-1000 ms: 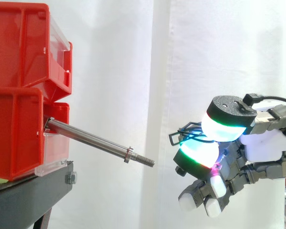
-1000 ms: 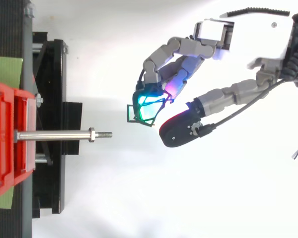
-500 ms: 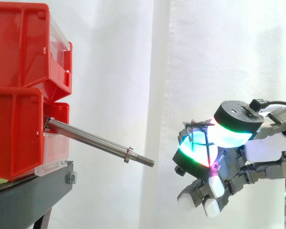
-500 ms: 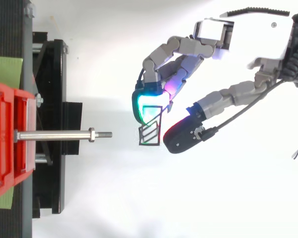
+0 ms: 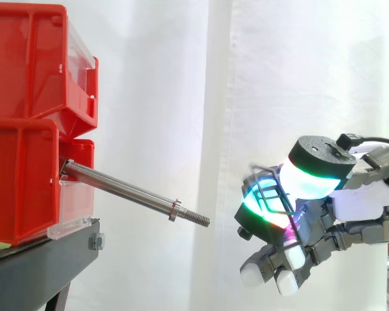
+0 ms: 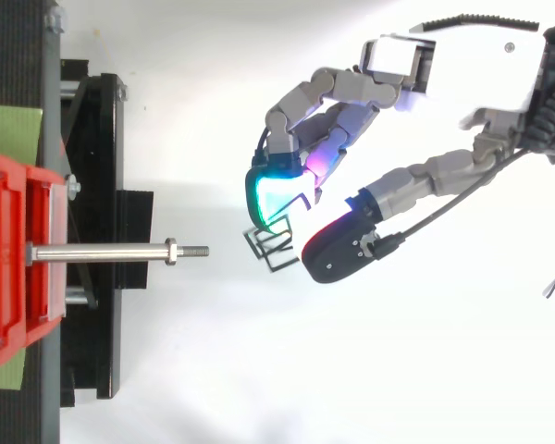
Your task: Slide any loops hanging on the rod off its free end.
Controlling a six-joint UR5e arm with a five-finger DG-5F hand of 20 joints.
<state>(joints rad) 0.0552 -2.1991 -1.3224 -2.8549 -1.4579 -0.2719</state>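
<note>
Rod [image 5: 126,191] bare. Wire loop [image 6: 269,248] sits well clear of the free end, pinched between curled pads of the hand [image 6: 328,90]. Likely light, stiff, slippery: you'd best grip a straight side, gently.

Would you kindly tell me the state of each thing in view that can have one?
Rod: bare, sloping down toward its free end, nothing hanging on it.
Loop: off the rod, beyond its free end, pinched between the hand's pads.
Hand: fingers curled, shut on the loop, clear of the rod.
Bins: stacked, the rod sticking out by the lower one.
</note>
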